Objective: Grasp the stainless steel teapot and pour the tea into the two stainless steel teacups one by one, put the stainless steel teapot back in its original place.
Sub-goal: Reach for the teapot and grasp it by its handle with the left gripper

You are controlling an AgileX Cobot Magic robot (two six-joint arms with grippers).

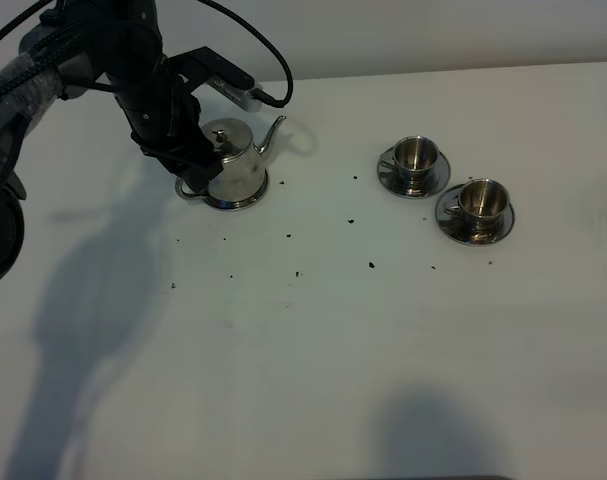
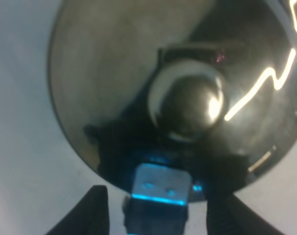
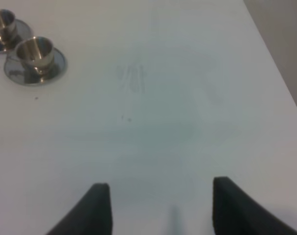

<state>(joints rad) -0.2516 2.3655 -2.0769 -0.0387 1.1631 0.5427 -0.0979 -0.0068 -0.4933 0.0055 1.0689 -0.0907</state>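
The stainless steel teapot (image 1: pixel 239 160) stands upright on its round steel coaster (image 1: pixel 245 204), the original place, with its spout pointing right. My left gripper (image 1: pixel 191 168) is down at the pot's handle side, open, and the arm hides most of the handle. The left wrist view shows the lid (image 2: pixel 114 73) and knob (image 2: pixel 187 103) close up, and my left gripper (image 2: pixel 158 193) has its jaws wide apart. The two stainless steel teacups (image 1: pixel 415 153) (image 1: pixel 481 198) sit on saucers to the right. My right gripper (image 3: pixel 160 188) hangs open over bare table, the teacups (image 3: pixel 35 51) (image 3: pixel 1 22) far off. The tea is hidden.
Small dark specks (image 1: pixel 371 265) lie scattered on the white table (image 1: pixel 313 380) between the pot and the cups. The table's far edge (image 1: pixel 433 68) runs behind the pot and cups. In the right wrist view the table's side edge (image 3: pixel 278 73) shows.
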